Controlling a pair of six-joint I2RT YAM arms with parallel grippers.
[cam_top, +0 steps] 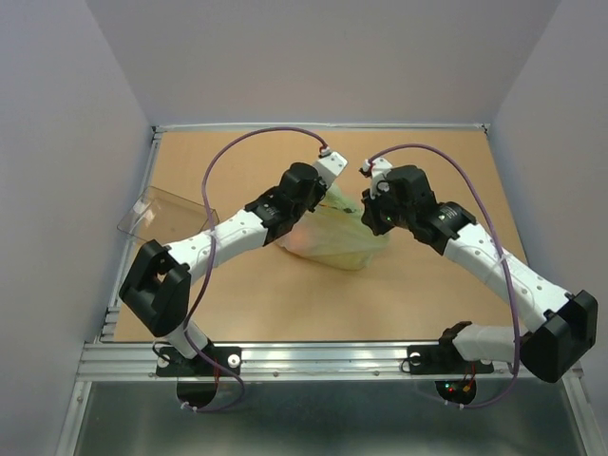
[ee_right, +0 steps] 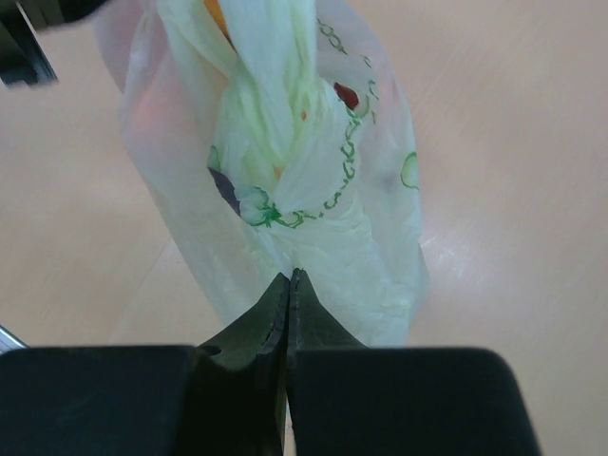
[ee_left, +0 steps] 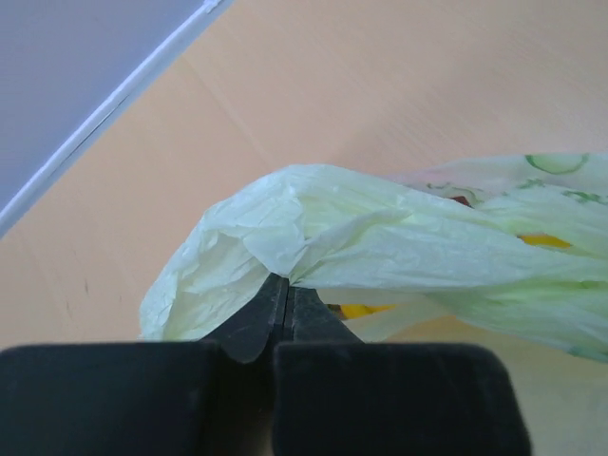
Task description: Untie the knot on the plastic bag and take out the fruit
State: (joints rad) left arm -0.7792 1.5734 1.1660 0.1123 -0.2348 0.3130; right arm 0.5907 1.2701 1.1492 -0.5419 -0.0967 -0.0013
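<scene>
The pale green plastic bag (cam_top: 332,237) lies mid-table between both arms. My left gripper (ee_left: 287,280) is shut on a fold of the bag's film (ee_left: 380,233) at its left upper side. My right gripper (ee_right: 290,275) is shut on the film just below the knot (ee_right: 275,180), a twisted bunch with green print. The bag shows stretched between the two grippers in the top view. Fruit shows through the film: a yellow piece (ee_left: 366,310), a red spot (ee_right: 347,95) and an orange patch (ee_right: 217,14). The rest of the fruit is hidden inside.
A clear rigid box (cam_top: 163,215) stands at the table's left edge, beside the left arm's forearm. The table's metal rail (cam_top: 323,359) runs along the near edge. The left gripper's black body (ee_right: 28,38) shows at the top left of the right wrist view.
</scene>
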